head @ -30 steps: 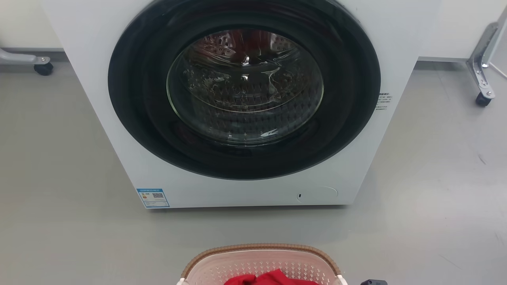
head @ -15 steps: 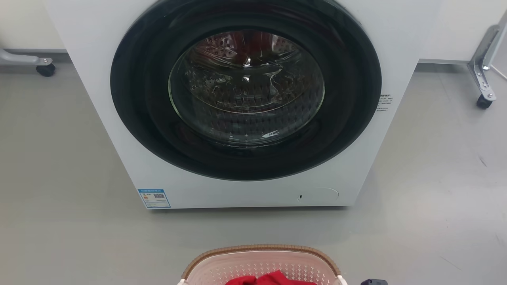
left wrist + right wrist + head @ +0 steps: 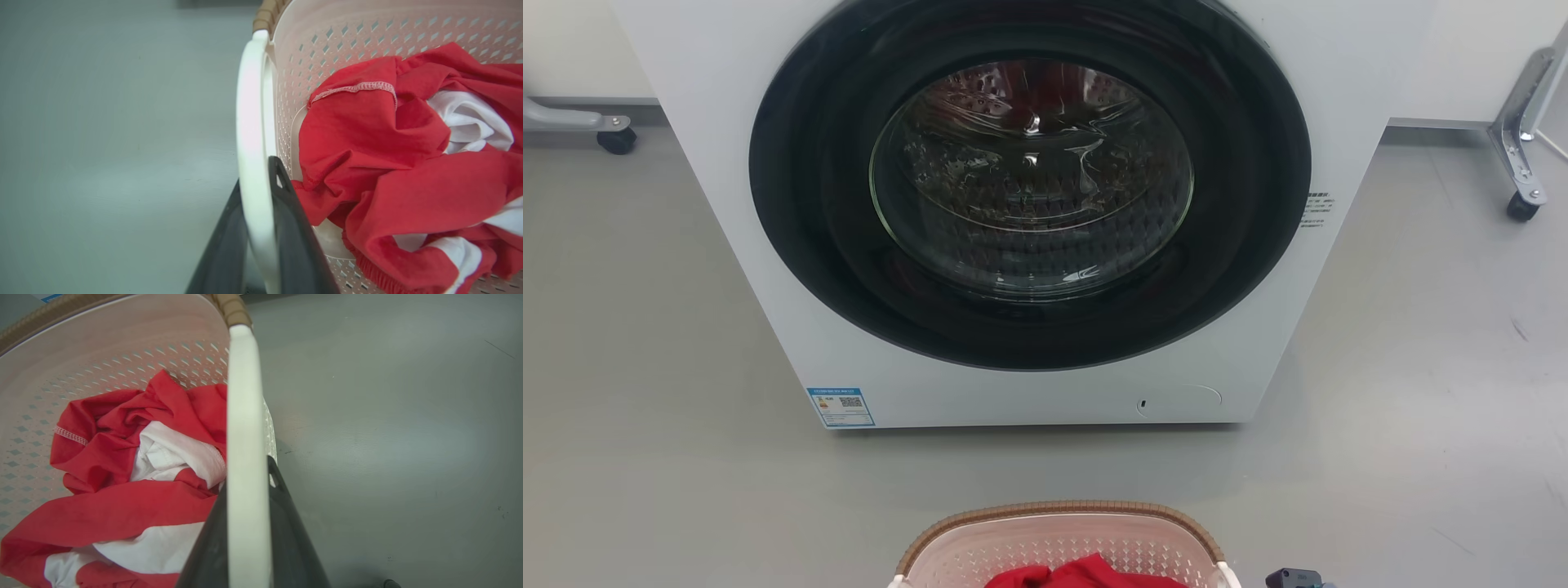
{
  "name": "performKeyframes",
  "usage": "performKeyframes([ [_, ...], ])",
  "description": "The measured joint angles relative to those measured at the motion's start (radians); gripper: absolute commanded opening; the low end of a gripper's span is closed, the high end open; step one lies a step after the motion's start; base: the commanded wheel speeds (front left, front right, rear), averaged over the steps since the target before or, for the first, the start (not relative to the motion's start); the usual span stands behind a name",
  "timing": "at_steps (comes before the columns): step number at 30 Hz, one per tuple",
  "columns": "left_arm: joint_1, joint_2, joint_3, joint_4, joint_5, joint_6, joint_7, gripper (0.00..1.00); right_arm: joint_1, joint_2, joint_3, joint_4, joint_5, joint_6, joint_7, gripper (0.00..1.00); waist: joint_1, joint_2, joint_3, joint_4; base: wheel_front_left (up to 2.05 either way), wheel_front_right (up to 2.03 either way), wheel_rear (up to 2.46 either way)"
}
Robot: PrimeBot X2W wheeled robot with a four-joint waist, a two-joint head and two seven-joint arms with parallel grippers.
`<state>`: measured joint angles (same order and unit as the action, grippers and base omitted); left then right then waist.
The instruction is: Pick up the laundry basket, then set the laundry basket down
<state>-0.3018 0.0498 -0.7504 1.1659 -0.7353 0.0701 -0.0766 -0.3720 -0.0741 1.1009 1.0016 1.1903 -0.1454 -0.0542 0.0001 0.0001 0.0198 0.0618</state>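
The laundry basket (image 3: 1062, 508), pale pink with small perforations and a brown woven rim, sits at the bottom middle of the head view, in front of the washing machine. Red and white clothes (image 3: 367, 134) lie inside it. In the left wrist view my left gripper (image 3: 257, 175) is shut on one white side handle (image 3: 249, 102), a dark finger on each side of it. My right gripper (image 3: 247, 477) is shut on the other white handle (image 3: 243, 396) in the same way. Whether the basket (image 3: 122, 347) touches the floor I cannot tell.
A white front-loading washing machine (image 3: 1029, 392) with its dark round door (image 3: 1029, 180) shut stands just beyond the basket. Grey floor (image 3: 645, 327) spreads on both sides. Castor-wheeled frame legs stand at the far left (image 3: 614, 139) and far right (image 3: 1521, 204). A dark part of my right arm (image 3: 1294, 579) shows beside the basket.
The head camera has wobbled slightly. The basket and both grips look the same.
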Motion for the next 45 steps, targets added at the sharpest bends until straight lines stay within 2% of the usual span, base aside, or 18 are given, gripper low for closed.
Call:
performKeyframes([
  [30,-0.017,0.003,-0.023,0.005,-0.014,0.001,-0.013,0.0,-0.032,0.0,0.083,0.015,0.08,0.0,-0.031,0.0,0.0,0.0,0.027,-0.003,0.0,0.0,0.0],
  [45,-0.109,0.005,-0.016,-0.002,-0.022,0.011,-0.042,0.0,-0.151,-0.003,0.102,0.028,0.09,0.0,-0.063,0.0,0.0,0.0,0.124,-0.008,0.0,0.0,0.0],
])
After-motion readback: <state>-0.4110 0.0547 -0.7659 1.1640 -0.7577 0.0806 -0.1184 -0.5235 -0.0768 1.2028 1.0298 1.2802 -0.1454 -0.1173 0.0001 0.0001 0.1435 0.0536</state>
